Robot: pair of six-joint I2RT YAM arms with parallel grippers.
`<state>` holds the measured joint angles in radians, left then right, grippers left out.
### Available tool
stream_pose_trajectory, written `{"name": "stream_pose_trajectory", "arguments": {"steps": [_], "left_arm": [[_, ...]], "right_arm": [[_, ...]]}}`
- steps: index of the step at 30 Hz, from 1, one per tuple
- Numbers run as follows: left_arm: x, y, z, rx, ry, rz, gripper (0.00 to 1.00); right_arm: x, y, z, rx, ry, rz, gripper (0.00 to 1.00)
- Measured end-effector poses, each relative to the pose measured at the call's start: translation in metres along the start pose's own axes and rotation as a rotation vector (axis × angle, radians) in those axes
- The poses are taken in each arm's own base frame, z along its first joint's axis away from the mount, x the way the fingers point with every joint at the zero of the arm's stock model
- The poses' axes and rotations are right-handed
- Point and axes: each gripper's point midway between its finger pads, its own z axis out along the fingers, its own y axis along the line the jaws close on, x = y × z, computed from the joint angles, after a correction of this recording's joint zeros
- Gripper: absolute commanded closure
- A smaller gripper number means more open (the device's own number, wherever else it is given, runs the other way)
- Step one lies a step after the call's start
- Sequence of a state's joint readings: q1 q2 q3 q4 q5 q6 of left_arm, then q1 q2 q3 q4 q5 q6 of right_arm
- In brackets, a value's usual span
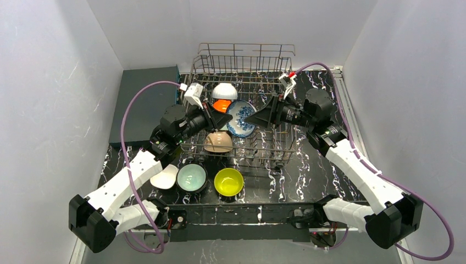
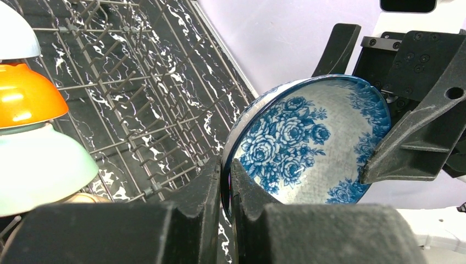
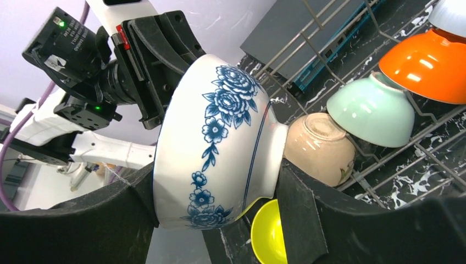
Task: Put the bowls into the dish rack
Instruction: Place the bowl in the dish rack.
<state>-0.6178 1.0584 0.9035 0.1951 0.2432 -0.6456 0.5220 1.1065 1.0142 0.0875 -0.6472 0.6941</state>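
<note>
A blue-and-white patterned bowl (image 1: 240, 118) (image 2: 308, 143) (image 3: 220, 137) hangs on its side above the dish rack (image 1: 247, 55), between both arms. My left gripper (image 1: 228, 120) (image 2: 225, 165) is shut on its rim, one finger inside and one outside. My right gripper (image 1: 250, 118) (image 3: 217, 181) spans it from rim to foot, both fingers against it. In the rack stand a white bowl (image 1: 224, 91), an orange bowl (image 1: 221, 104) (image 3: 428, 66), a mint bowl (image 3: 371, 110) and a peach-tan bowl (image 1: 218, 142) (image 3: 321, 148).
On the table in front of the rack sit a white bowl (image 1: 165, 177), a mint bowl (image 1: 191, 177) and a yellow bowl (image 1: 228, 181). A flat dark grey slab (image 1: 145, 99) lies left of the rack. White walls close in on both sides.
</note>
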Motion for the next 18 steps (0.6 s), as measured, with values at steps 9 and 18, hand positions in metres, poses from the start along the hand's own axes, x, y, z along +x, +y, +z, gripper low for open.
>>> {"name": "stream_pose_trajectory", "arguments": {"steps": [9,18], "left_arm": [[-0.005,0.000,0.001,0.004,-0.033,0.004,0.48],[-0.002,0.001,-0.001,0.005,-0.032,0.000,0.45]], "right_arm": [[0.023,-0.027,-0.007,0.117,0.094,-0.068,0.99],[0.024,-0.065,-0.025,0.320,0.157,-0.297,0.99]]}}
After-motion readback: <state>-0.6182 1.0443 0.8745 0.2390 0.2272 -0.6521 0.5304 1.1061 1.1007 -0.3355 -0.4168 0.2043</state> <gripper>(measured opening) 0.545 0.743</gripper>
